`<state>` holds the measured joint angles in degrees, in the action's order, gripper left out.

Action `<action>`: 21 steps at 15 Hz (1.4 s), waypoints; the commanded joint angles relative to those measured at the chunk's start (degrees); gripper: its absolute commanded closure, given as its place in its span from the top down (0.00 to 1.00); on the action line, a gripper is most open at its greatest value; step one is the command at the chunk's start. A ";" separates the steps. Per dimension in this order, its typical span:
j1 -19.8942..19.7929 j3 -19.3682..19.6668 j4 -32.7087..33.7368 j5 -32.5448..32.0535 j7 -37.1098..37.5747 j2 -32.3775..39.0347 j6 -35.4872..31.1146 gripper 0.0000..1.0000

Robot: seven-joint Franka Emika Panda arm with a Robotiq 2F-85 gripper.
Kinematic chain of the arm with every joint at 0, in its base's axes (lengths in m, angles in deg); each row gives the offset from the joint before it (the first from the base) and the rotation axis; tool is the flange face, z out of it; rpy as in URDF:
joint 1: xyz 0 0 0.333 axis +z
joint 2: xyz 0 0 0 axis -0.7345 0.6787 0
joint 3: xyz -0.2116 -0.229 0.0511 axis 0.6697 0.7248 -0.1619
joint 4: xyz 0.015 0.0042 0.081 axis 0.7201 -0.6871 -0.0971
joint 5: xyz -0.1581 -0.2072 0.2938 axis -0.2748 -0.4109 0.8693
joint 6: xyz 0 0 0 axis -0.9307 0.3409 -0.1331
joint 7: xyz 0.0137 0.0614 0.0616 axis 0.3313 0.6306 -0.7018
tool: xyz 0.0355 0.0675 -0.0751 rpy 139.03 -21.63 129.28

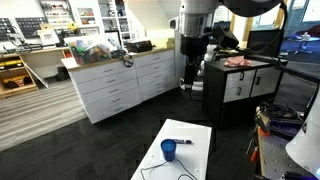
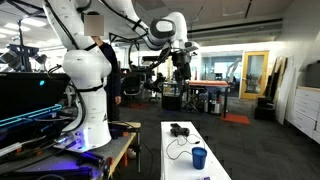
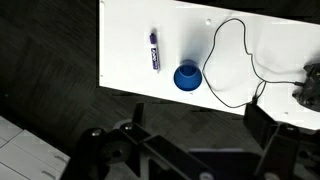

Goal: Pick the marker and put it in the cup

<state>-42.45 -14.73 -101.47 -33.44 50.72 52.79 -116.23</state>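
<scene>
The arm (image 2: 135, 20) reached high above the table (image 2: 203, 132), gripper (image 2: 181, 68) pointing down, its jaws spread wide apart.

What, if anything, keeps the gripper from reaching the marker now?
Probably nothing, so yes: the marker lies flat on the table, apart from the cup and cable, with the open gripper high above.

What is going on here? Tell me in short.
A Panda arm holds its gripper high above a white table. In the wrist view the jaws stand wide apart with nothing between them. The marker lies flat on the table, beside the blue cup but not touching it. The cup stands upright, and a black cable loops past it. The marker has not yet been picked up.
</scene>
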 commanded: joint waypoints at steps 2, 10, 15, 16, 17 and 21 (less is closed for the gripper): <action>-0.57 2.03 -3.92 -2.10 -3.21 1.45 -5.90 1.00; -1.21 4.12 -6.25 -3.30 -6.68 9.36 -16.18 1.00; -1.20 4.66 -6.17 -2.76 -7.80 14.18 -16.46 1.00; -0.93 4.00 -6.17 -2.80 -6.50 12.50 -15.52 1.00; -0.93 4.03 -6.12 -2.79 -6.50 13.20 -15.52 1.00; -0.90 4.01 -5.92 -2.79 -6.51 13.37 -15.52 1.00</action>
<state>-43.48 -10.84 -107.43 -36.24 44.23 66.22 -131.90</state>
